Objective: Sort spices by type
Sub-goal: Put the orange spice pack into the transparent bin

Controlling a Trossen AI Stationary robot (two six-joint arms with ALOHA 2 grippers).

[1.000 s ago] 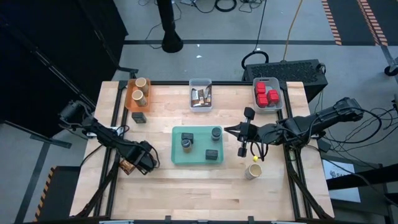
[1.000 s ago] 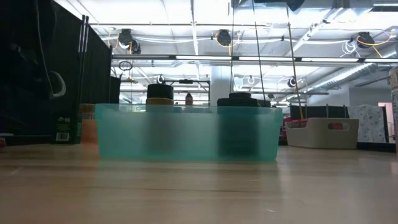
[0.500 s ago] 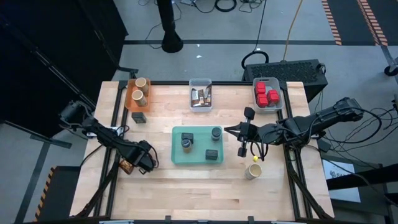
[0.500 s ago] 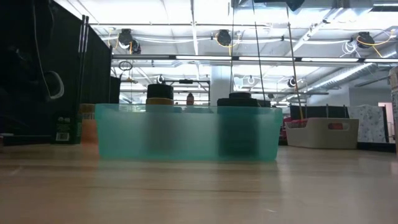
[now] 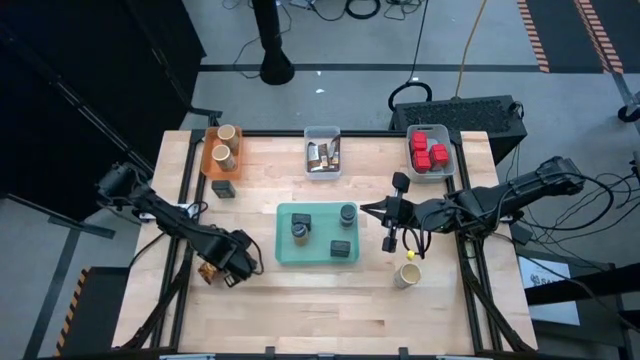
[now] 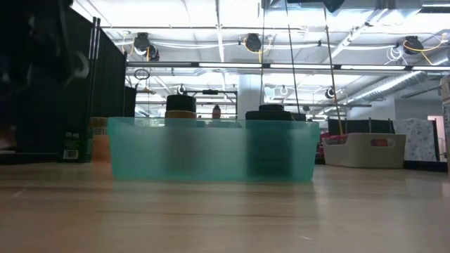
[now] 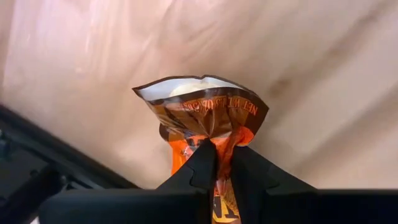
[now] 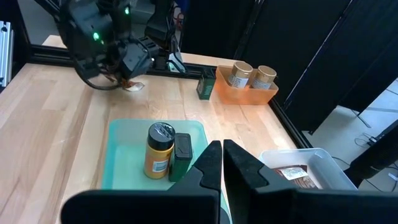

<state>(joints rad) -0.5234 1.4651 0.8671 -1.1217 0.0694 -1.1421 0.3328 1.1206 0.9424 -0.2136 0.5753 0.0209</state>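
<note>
Although the left gripper (image 7: 219, 163) is pinched tight on the orange-red printed packet (image 7: 202, 109), the hold takes only the middle part of the foil, with one end of the pouch fanning out free beyond the fingertips. Risk: the slick foil could slide out during a lift or swing. The packet could also twist and land on edge when released. In the high view this gripper (image 5: 222, 262) sits near the table's front left, close to the table's left edge (image 5: 170, 200), so a drop there might go off the wood.

Probable destination is the clear bin (image 5: 322, 155) at the far middle, which already holds similar packets. The direct path crosses the teal tray (image 5: 284, 232), where two jars (image 5: 299, 229) and two dark blocks (image 5: 342, 247) stand tall enough to catch a low-carried pouch; a high carry seems advisable.

Right gripper (image 5: 392, 228) is fully closed, holding nothing, waiting just right of the tray. A tan round jar (image 5: 406, 275) stands near it, unsorted. Further back: the orange bin (image 5: 211, 160) with two tan jars, a dark block (image 5: 224, 188) beside it, and the red cubes (image 5: 430, 152) in the far right bin.
</note>
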